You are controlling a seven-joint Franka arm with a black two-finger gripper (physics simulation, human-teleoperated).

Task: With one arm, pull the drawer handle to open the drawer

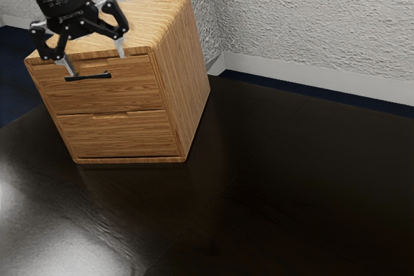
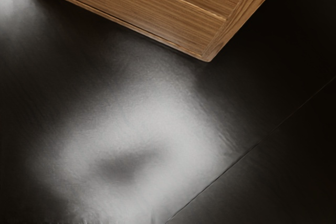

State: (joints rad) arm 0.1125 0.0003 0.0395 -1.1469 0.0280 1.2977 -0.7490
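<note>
**Q:** How does the hand stand, and what does it touch?

**A:** The gripper (image 1: 94,60) hangs at the cabinet's (image 1: 174,63) top front edge, pointing down over its face. Its two fingers (image 1: 120,48) are spread wide and grip nothing. One tip lies just above the end of the black handle (image 1: 87,77) nearer the cabinet's outer corner, the other higher, near the top edge. Contact with the wood cannot be judged.

**Q:** Where is the thing to be pulled?

**A:** The black handle is a thin bar on the upper drawer (image 1: 123,88), just below the cabinet's top. That drawer's front sits flush with the cabinet's face.

**Q:** What surrounds the cabinet?

**A:** It stands on a dark, glossy table (image 1: 291,179). Behind it rises a rough white wall (image 1: 310,11) with a pale baseboard (image 1: 310,72) and a blue strip (image 1: 336,94) at its foot. In the wrist view, the cabinet's lower corner (image 2: 173,9) meets the table (image 2: 273,77), where a pale glare (image 2: 136,129) and a thin seam (image 2: 252,148) lie beside it.

**Q:** How many of each?

**A:** One cabinet, two drawers, the lower drawer (image 1: 116,135) also flush. One handle, the lower drawer having only a notch. One gripper, two fingers.
</note>
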